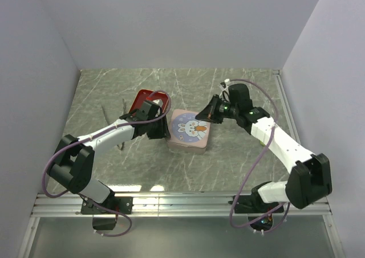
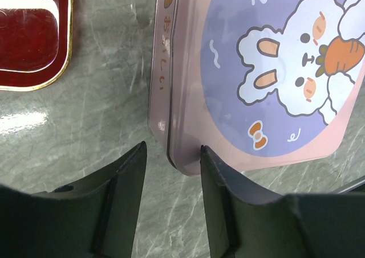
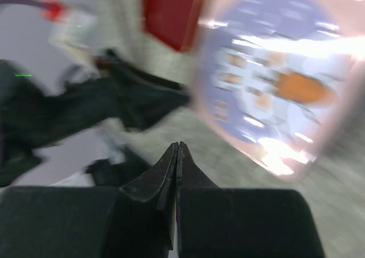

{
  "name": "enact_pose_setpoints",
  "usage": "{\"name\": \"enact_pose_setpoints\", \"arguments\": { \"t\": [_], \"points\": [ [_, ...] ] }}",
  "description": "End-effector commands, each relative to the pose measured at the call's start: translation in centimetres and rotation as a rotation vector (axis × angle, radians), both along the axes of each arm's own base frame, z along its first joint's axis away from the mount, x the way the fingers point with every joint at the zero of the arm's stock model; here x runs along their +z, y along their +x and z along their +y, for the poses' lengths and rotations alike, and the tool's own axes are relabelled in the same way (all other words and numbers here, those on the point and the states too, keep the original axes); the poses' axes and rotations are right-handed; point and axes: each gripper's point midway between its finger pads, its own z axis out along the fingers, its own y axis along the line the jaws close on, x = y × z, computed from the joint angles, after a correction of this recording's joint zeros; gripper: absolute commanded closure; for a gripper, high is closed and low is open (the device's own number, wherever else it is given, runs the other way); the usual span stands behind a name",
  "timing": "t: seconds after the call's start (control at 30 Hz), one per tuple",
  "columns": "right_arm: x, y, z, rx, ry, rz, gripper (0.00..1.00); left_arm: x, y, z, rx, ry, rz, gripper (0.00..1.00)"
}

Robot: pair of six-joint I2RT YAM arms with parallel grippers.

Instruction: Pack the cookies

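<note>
Pink tin (image 1: 190,130) on the grey counter (image 1: 114,93), lid on, so the cookies are hidden in every view. Your left wrist view gives what the top one can't: the left tool (image 2: 172,155), jaws half apart, astride the tin's corner. Orange Japanese characters (image 2: 164,64) run down its side, partly lost to glare. A rabbit (image 2: 285,70) hugs a carrot (image 2: 344,52) on the lid. The right wrist view's blurred, but the right tool (image 3: 178,147) is pressed closed, holding nothing.

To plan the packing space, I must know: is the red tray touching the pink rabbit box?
Apart. The left wrist view shows a strip of bare marble table between the gold rim of the red tray and the side of the pink rabbit box.
</note>
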Motion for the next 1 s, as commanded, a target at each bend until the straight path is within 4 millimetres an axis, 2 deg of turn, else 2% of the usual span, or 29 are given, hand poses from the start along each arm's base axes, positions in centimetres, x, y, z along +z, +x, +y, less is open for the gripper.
{"name": "enact_pose_setpoints", "arguments": {
  "t": [0.0,0.03,0.1,0.13,0.2,0.23,0.3,0.33,0.4,0.5,0.6,0.73,0.9,0.97],
  "points": [
    [2.3,0.2,4.4,0.149,0.272,-0.021,1.0,-1.5,-1.5,1.3,-0.014,0.059,0.043,0.53],
    [2.6,0.8,4.9,0.162,0.307,-0.056,1.0,-1.6,-1.6,1.3,-0.013,0.06,0.048,0.52],
    [-0.4,0.8,5.4,0.164,0.324,0.027,1.0,-1.7,-1.7,1.3,-0.015,0.061,0.05,0.53],
    [-0.8,1.2,5.7,0.162,0.346,0.021,1.0,-1.8,-1.7,1.3,-0.016,0.063,0.053,0.53],
    [-4.7,0.8,5.5,0.147,0.333,0.105,1.0,-1.8,-1.7,1.4,-0.015,0.063,0.055,0.53],
    [-5.5,0.8,5.7,0.15,0.34,0.098,1.0,-1.9,-1.8,1.4,-0.015,0.062,0.057,0.53],
    [-9.6,-0.3,5.2,0.119,0.327,0.197,1.0,-2.3,-2.1,1.3,-0.019,0.057,0.068,0.54],
    [-10.2,-0.4,5.3,0.123,0.337,0.192,1.0,-2.3,-2.1,1.3,-0.018,0.054,0.07,0.55],
    [-12.9,-1.4,4.9,0.099,0.33,0.269,1.0,-2.5,-2.3,1.2,-0.02,0.052,0.077,0.56],
    [-14.6,-1.7,4.8,0.092,0.33,0.296,1.0,-2.9,-2.7,1.5,-0.017,0.055,0.086,0.57],
    [-15.1,-1.7,4.9,0.1,0.314,0.309,1.0,-3.3,-3.0,1.6,-0.019,0.06,0.098,0.58],
    [-14.4,-0.7,5.1,0.109,0.285,0.282,1.0,-3.3,-2.9,1.8,-0.012,0.069,0.094,0.58],
    [-12.9,-0.5,4.9,0.119,0.25,0.27,1.0,-1.2,-1.7,1.6,-0.003,0.076,0.051,0.54],
    [-11.2,0.0,5.0,0.13,0.236,0.216,1.0,0.0,-1.1,1.7,0.009,0.085,0.025,0.5]
  ]
}}
